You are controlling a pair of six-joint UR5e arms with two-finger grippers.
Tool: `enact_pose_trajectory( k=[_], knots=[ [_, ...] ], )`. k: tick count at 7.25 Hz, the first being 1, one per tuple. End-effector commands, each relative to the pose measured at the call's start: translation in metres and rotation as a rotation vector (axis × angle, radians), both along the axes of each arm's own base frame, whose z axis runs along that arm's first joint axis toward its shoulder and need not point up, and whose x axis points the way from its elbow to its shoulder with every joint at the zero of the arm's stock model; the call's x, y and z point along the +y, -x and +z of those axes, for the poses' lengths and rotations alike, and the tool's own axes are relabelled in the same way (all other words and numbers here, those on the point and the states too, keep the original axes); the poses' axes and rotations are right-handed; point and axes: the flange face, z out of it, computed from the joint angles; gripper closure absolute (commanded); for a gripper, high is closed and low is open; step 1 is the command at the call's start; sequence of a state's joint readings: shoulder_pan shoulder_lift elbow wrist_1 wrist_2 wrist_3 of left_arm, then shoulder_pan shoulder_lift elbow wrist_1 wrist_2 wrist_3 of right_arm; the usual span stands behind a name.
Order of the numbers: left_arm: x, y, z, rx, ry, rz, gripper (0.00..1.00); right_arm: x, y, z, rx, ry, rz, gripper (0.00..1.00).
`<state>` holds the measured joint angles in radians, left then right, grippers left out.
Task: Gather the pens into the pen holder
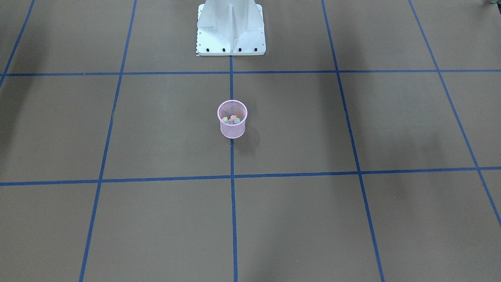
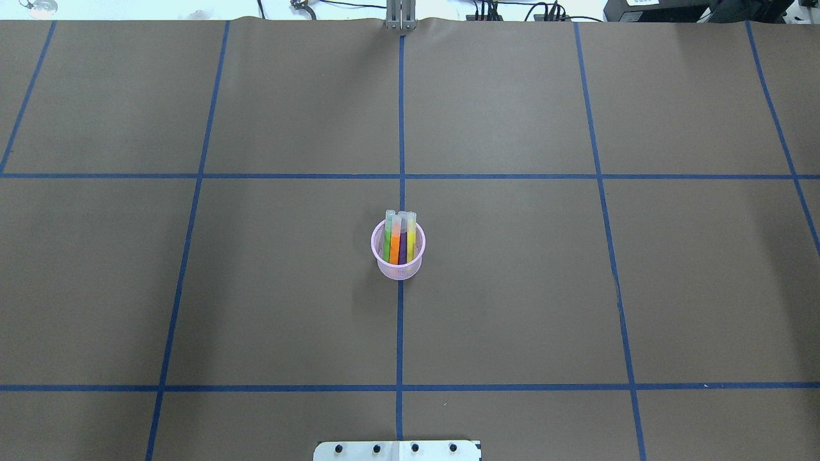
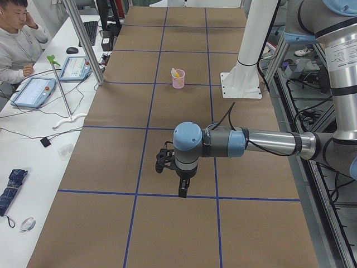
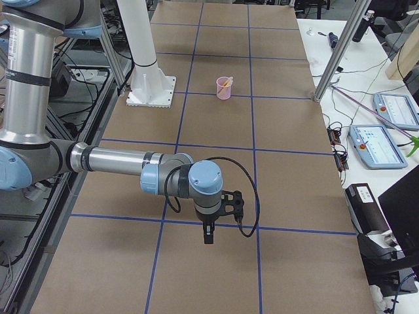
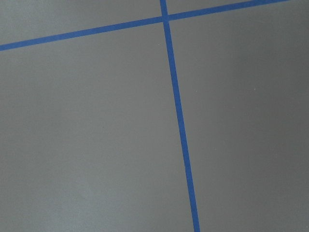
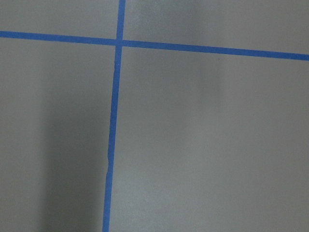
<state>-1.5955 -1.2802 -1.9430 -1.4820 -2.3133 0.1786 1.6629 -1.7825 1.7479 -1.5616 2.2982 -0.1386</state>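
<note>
Tabletop [image 2: 192, 288], papered brown and ruled into squares by blue tape [image 2: 401, 128], carried everything. The left arm [image 3: 268, 142] reached out level above the end of the tabletop on the robot's left, and the right arm [image 4: 118, 160] did the same above the opposite end. The white base [image 1: 231, 27] stood at the middle of the robot's long edge. The left tool [image 3: 182, 193] pointed straight down over the paper, clear of it and holding nothing that showed; whether it was spread or pressed together I cannot tell from that side view. The same held for the right tool [image 4: 207, 235], and both wrist views showed only paper and tape. The pink mesh pen holder [image 2: 398, 270] stood upright on the centre tape line, about midway between the long edges and well apart from both tools. Inside it stood the pens [image 2: 395, 240], four by colour in the overhead view: green, orange, purple and yellow, side by side, their pale cap ends rising past the rim on the side away from the robot.
</note>
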Motion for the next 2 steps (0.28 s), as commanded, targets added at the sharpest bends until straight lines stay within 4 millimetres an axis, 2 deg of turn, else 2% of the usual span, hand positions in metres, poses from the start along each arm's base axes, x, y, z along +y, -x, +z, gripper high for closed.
enact_pose_trajectory(
  k=[1,2],
  knots=[
    [-0.0003,-0.0001,-0.0005,0.000,-0.001,0.000,0.00,-0.0001,0.0001,-0.0005,-0.001,-0.001,0.000,0.00],
    [0.0004,-0.0001,0.0008,0.000,0.002,0.000,0.00,-0.0003,0.0008,-0.0006,-0.003,-0.001,-0.001,0.00]
  ],
)
